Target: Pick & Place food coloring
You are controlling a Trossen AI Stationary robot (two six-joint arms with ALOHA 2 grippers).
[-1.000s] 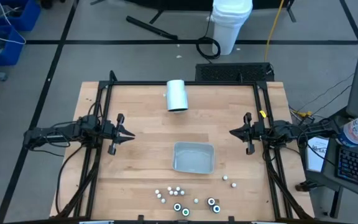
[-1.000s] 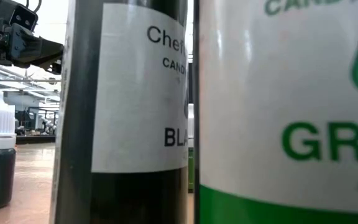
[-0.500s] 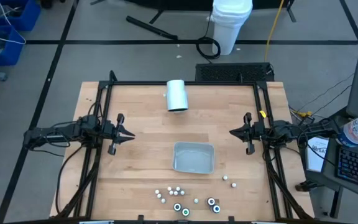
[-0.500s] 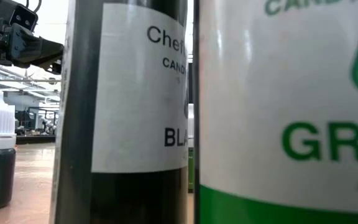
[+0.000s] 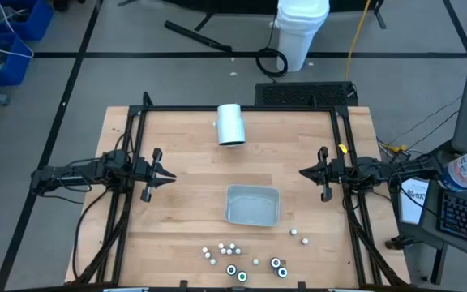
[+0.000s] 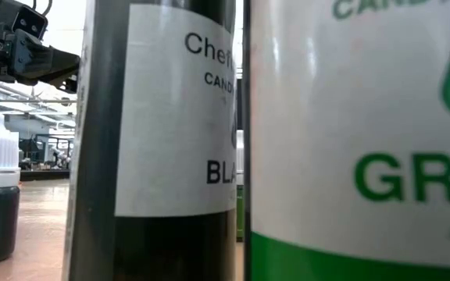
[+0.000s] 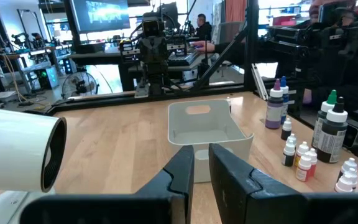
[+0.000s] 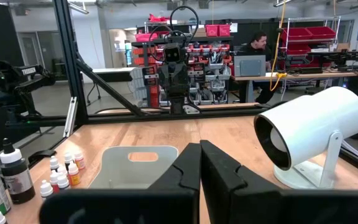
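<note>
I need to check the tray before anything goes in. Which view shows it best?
The high view: the grey tray shows whole, from above, with nothing in it. Both wrist views show it side-on, partly behind their own fingers. In the low view, two bottles close to the camera hide it.

White cylinder (image 5: 231, 124) on the far table (image 5: 185, 162); grey tray (image 5: 253, 205) mid-table.

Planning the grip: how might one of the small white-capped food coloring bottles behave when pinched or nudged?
The food coloring bottles look tall and narrow, so a nudge would probably tip one. Being small, they are likely light. They stand close together, so a neighbour may get knocked.
</note>
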